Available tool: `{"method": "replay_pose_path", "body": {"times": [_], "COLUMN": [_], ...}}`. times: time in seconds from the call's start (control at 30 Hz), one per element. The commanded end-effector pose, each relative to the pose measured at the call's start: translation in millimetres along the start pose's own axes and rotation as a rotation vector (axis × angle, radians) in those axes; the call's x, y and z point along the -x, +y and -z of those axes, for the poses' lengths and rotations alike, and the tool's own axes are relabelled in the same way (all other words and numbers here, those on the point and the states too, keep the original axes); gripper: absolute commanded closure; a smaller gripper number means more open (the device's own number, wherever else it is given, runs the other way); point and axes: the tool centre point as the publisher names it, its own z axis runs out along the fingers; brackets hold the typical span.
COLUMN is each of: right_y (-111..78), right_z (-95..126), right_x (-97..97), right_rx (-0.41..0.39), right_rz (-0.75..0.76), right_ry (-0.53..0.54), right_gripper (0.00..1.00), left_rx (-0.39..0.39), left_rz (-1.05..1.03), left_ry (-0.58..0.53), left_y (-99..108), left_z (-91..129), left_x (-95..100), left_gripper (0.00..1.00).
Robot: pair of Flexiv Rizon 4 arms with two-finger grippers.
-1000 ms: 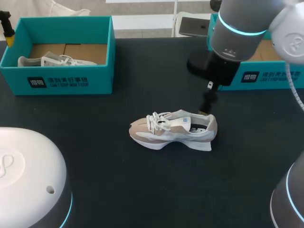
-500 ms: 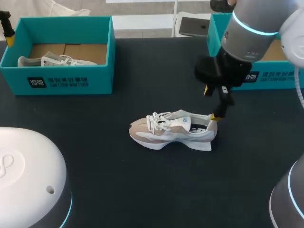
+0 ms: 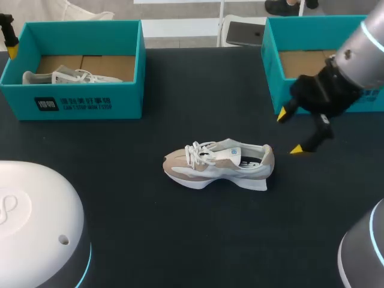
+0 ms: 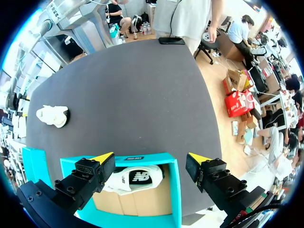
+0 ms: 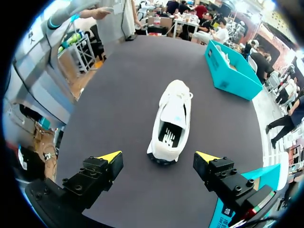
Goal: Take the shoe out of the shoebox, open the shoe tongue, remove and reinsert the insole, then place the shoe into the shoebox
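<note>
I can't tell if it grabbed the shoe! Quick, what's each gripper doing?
Left gripper: jaws open, holding nothing.
Right gripper: jaws open, holding nothing.

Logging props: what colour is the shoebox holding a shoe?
The shoebox is teal, best in head view.

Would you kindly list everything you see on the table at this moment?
shoe: one, white and beige, mid-table, outside both boxes
second shoe: one, white, inside the left shoebox
left shoebox: one, teal, far left
right shoebox: one, teal, far right
crumpled object: one, white, beyond the left shoebox
table: one, black
left gripper: one, yellow-tipped, open, over the left shoebox
right gripper: one, yellow-tipped, open, beside the shoe's heel, touching nothing
</note>
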Motion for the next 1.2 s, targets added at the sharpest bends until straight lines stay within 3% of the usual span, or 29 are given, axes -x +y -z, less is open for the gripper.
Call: {"method": "replay_pose_path", "body": {"times": [0.03, 0.07, 0.13, 0.23, 0.63, 0.93, 1.03, 1.2], "right_y": [-31.8, -36.5, -44.6, -56.1, -93.7, -120.9, -126.4, -126.6], "right_z": [-4.6, -5.8, -7.0, -9.3, -35.8, -74.3, -86.8, -87.9], "right_x": [-9.2, -8.6, -7.2, -6.0, 2.1, 11.9, 13.7, 13.5], "right_rx": [0.416, 0.407, 0.476, 0.517, 0.515, 0.535, 0.542, 0.531], "right_rz": [0.016, 0.015, 0.019, 0.013, -0.008, -0.014, -0.034, -0.056], "right_ry": [-0.068, -0.068, -0.082, -0.098, -0.106, -0.132, -0.123, -0.138], "right_gripper": [0.0, 0.0, 0.0, 0.0, 0.0, 0.0, 0.0, 0.0], "left_rx": [0.0, 0.0, 0.0, 0.0, 0.0, 0.0, 0.0, 0.0], "left_rz": [-0.001, -0.001, -0.001, -0.001, -0.001, -0.001, -0.001, -0.001], "left_ry": [0.002, 0.002, 0.002, 0.002, 0.002, 0.002, 0.002, 0.002], "left_y": [-0.4, -0.4, -0.4, -0.4, -0.4, -0.4, -0.4, -0.4], "left_z": [0.2, 0.2, 0.2, 0.2, 0.2, 0.2, 0.2, 0.2], "left_x": [-0.5, -0.5, -0.5, -0.5, -0.5, -0.5, -0.5, -0.5], "left_gripper": [0.0, 0.0, 0.0, 0.0, 0.0, 0.0, 0.0, 0.0]}}
